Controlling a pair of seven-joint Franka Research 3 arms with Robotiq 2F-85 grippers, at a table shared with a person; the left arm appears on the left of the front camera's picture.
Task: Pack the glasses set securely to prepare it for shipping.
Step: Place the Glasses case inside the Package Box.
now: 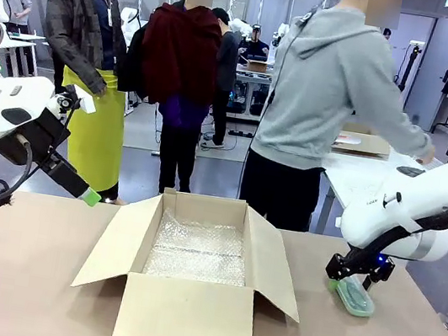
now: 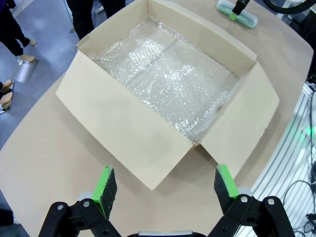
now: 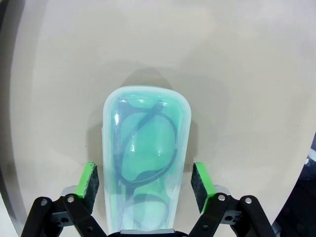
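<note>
A mint green glasses case (image 3: 145, 163) of the glasses set lies flat on the table, with dark-framed glasses showing through its lid. My right gripper (image 3: 146, 181) straddles its near end, open, with a green pad close beside each long side. In the front view the case (image 1: 354, 297) lies right of the box under the right gripper (image 1: 353, 278). My left gripper (image 2: 165, 190) hangs open and empty above the table's left side, its green fingertip (image 1: 92, 196) pointing toward the box.
A large open cardboard box (image 1: 184, 311) lined with bubble wrap (image 1: 198, 249) stands mid-table with its flaps spread outward. A person in a grey hoodie (image 1: 330, 91) stands at the far side, turned toward another table. Bare tabletop lies left of the box.
</note>
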